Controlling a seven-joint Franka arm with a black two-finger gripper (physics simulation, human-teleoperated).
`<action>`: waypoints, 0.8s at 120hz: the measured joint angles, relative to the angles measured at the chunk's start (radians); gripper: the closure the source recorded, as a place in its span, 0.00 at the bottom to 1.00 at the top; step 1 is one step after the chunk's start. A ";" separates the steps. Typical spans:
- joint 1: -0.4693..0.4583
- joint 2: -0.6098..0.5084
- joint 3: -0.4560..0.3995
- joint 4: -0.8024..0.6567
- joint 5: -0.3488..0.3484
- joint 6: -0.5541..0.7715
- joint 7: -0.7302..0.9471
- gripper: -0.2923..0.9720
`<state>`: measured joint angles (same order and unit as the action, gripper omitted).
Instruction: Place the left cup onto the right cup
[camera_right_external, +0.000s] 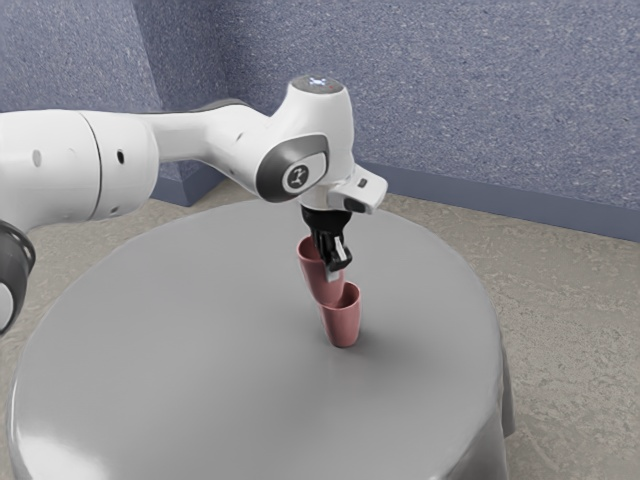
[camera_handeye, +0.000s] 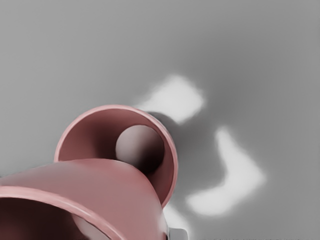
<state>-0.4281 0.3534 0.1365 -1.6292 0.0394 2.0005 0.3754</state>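
Round grey table (camera_right_external: 200, 380) bore upright right cup (camera_right_external: 343, 318). White arm (camera_right_external: 150, 160) reached in from exterior view's left. Left cup (camera_right_external: 312, 265) hung tilted, base at right cup's mouth. Gripper (camera_right_external: 334, 262) jaws clamped on left cup's rim.

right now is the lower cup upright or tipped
Upright: the lower cup stands on its base on the table, mouth up; the held cup is tilted.

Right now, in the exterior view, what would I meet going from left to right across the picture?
White arm → tilted pink cup → upright pink cup → table's right edge → tan floor.
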 joint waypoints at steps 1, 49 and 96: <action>0.000 0.000 0.000 0.000 0.000 0.000 0.000 0.85; 0.000 0.017 -0.013 0.036 0.002 -0.003 -0.009 0.85; 0.003 0.051 -0.015 0.066 0.005 -0.005 -0.012 0.85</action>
<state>-0.4247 0.4040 0.1219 -1.5629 0.0448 1.9960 0.3631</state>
